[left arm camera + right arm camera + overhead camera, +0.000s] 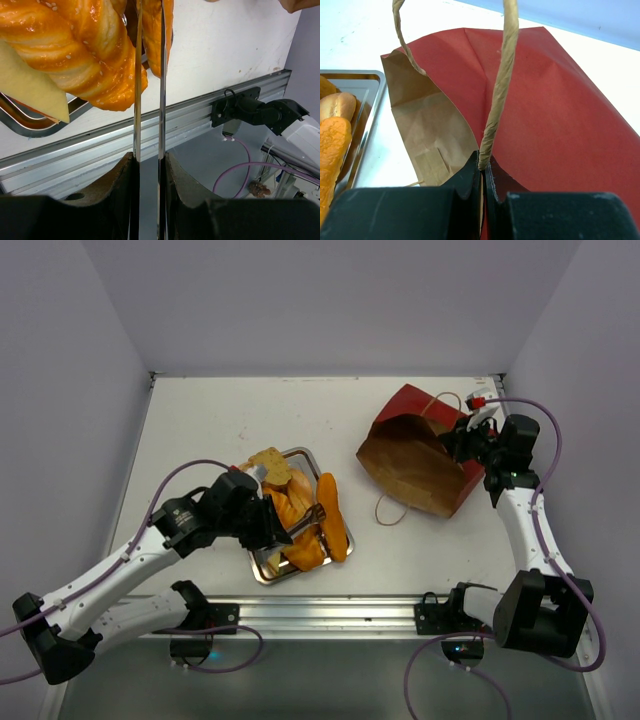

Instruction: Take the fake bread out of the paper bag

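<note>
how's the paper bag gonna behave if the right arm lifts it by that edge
Probably floppy: the paper bag lies wide open and creased on its side, so it should sag from the right gripper, shut on its rim beside a string handle. Likely light: thin paper, no bulge showing. Pushed, it may slide rather than tip.

I count one dark red paper bag (415,465) with two tan string handles (388,512), one silver metal tray (262,570), and five toy bread pieces I can separate: one long orange baguette (333,518), one braided orange loaf (75,50), one tan roll (270,462), one yellowish-tan piece, one pale yellow wedge (30,80).
</note>
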